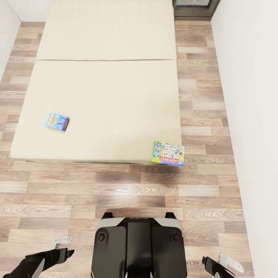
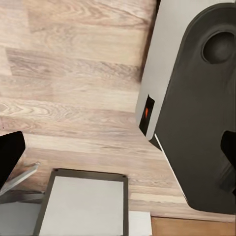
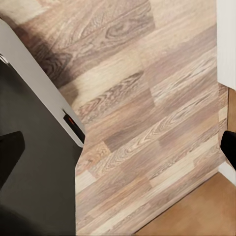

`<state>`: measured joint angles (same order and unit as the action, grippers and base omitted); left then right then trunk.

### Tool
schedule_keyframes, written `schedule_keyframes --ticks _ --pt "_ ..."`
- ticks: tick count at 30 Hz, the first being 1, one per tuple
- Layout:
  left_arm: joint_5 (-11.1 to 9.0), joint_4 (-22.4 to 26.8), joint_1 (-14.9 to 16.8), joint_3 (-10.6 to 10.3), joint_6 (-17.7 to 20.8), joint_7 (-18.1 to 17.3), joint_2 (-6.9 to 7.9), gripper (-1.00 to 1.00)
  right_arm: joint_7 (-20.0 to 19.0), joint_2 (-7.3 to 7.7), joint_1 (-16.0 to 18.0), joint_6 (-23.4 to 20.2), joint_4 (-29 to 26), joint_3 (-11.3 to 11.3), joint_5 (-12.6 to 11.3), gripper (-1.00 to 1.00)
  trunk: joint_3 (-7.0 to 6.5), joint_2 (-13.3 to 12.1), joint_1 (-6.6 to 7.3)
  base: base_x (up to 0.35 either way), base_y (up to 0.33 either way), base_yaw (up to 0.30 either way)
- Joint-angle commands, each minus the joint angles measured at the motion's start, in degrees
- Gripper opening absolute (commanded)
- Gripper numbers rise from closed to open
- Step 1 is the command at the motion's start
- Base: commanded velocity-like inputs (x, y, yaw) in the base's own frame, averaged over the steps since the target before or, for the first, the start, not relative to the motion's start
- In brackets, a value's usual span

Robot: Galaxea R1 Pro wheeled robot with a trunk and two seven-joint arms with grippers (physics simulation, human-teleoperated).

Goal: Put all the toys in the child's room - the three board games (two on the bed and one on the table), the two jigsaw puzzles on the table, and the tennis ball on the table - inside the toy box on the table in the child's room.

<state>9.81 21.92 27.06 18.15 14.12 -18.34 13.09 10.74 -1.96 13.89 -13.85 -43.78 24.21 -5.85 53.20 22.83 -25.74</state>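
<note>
Wood floor lies open between both grippers, left (image 1: 63,247) and right (image 1: 222,264), jaws apart and empty, and the bed (image 1: 100,96) ahead, where the Monopoly box (image 1: 168,153) overhangs the near edge ahead of the right gripper and the blue game (image 1: 57,122) lies ahead of the left.

Ahead of me the bed (image 1: 104,96) runs away from my base (image 1: 139,247), with a strip of wood floor (image 1: 116,193) between us. Two board games lie on it. The smaller board game (image 1: 57,122) sits near the bed's left edge. The Monopoly box (image 1: 168,153) lies at the near right corner, overhanging the edge. A wall (image 1: 251,116) stands to my right, and what may be a cabinet (image 1: 195,8) sits at the far right, behind the bed.
</note>
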Motion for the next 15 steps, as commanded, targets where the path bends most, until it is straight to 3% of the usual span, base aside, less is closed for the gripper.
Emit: schedule_keyframes --ticks 1,8,15 --pt "0.6 0.1 0.0 0.5 0.1 0.4 -0.07 1.00 0.2 -0.03 0.0 0.3 0.5 0.1 -0.6 1.00 -0.03 0.1 -0.04 0.000 0.000 0.000" --pt "0.5 -0.1 0.0 0.5 -1.1 4.6 -0.69 1.00 0.2 0.08 0.1 5.5 5.1 0.1 -0.4 1.00 -0.55 0.1 -0.04 0.000 0.000 0.000" --pt "0.6 -0.1 0.0 0.8 -1.3 5.6 -0.84 1.00 0.2 0.52 0.1 7.0 6.5 0.1 -0.4 1.00 -1.00 0.1 -0.04 0.000 0.000 0.000"
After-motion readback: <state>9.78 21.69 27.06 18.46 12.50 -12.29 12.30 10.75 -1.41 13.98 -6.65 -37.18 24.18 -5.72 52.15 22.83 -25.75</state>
